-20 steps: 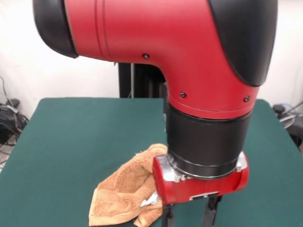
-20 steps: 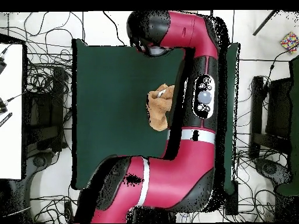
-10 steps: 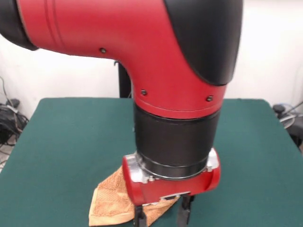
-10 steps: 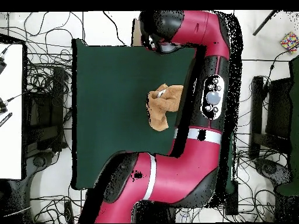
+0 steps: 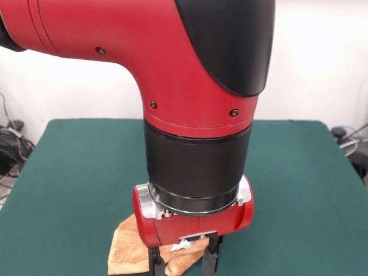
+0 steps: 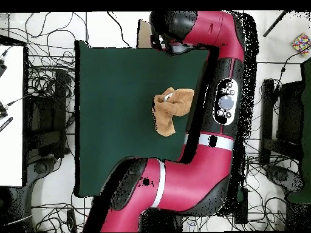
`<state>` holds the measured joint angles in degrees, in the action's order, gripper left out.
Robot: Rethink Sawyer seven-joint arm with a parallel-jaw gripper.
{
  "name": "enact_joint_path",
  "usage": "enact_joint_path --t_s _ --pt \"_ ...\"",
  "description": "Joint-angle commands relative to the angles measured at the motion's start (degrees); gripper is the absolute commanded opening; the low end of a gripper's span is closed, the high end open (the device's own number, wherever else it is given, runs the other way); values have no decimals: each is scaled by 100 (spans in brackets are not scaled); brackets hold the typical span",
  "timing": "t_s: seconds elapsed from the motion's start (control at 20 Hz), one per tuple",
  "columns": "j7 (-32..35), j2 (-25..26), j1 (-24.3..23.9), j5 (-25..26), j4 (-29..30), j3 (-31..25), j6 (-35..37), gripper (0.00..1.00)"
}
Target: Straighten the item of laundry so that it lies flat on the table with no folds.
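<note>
The item of laundry (image 5: 127, 252), an orange-tan terry towel, lies crumpled and folded on the green table (image 5: 69, 172) near its middle. A small white tag (image 5: 184, 245) shows on it. My gripper (image 5: 183, 265) hangs at the bottom of the front view, in front of the towel, and hides much of it. Its two black fingers (image 5: 154, 263) stand apart with nothing held; their tips are cut off by the picture's edge. From overhead the towel (image 6: 172, 109) is a bunched lump right of the table's middle (image 6: 115, 91), and the arm hides the gripper.
The red arm (image 6: 222, 103) runs along the table's right side in the overhead view, with its wrist (image 6: 173, 27) over the top edge. Cables and equipment (image 6: 42, 91) lie on the floor around the table.
In the front view the wrist and gripper have moved left, covering more of the towel. From overhead the arm has swung right, off the towel, which has not moved.
</note>
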<state>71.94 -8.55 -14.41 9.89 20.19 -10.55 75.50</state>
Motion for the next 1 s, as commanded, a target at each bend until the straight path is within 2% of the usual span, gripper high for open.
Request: enact_joint_path --t_s 0.05,0.25,0.35,0.8,1.0 --pt "-765 -265 -57 -51 1227 -241 -214 100" --pt "-729 -315 -97 -24 1333 -225 -277 100" --pt "-834 -289 -134 13 1191 -251 -153 100" --pt "-1315 214 -157 341 -268 -510 872 100" --pt "-1417 366 -170 419 -528 -593 974 100"
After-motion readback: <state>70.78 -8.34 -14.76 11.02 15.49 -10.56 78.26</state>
